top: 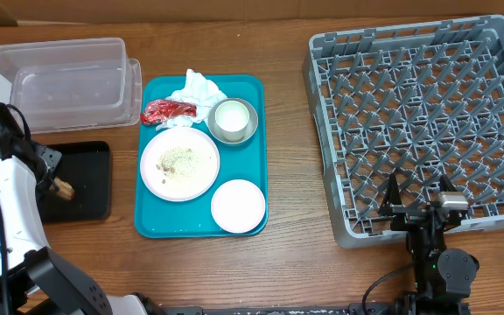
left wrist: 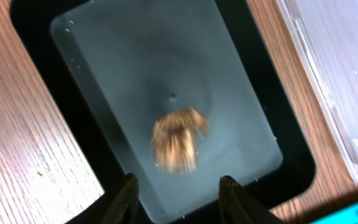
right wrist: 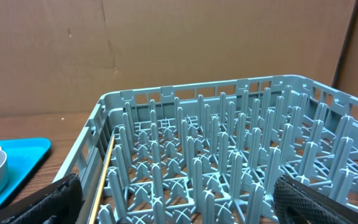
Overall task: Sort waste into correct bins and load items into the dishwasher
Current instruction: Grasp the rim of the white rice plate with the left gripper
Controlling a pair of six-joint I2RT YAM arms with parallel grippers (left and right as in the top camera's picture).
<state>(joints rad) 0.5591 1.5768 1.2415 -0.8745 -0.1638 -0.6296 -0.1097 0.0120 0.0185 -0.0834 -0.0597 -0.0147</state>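
A brown food scrap (left wrist: 178,144) is falling, blurred, into the black bin (left wrist: 73,37), just beyond my open, empty left gripper (left wrist: 178,194). From overhead, the left gripper (top: 51,171) hangs over the black bin (top: 90,179) with the scrap (top: 62,187) beside it. The teal tray (top: 151,223) holds a crumpled white napkin (top: 196,87), a red wrapper (top: 168,111), a bowl (top: 233,120), a crumb-covered plate (top: 179,163) and a small white plate (top: 238,206). My right gripper (top: 418,199) is open and empty at the front edge of the grey dish rack (top: 427,114), which also fills the right wrist view (right wrist: 216,155).
A clear plastic bin (top: 64,83) stands at the back left, behind the black bin. A thin tan stick (right wrist: 104,174) lies along the rack's left wall. Bare wood shows between tray and rack.
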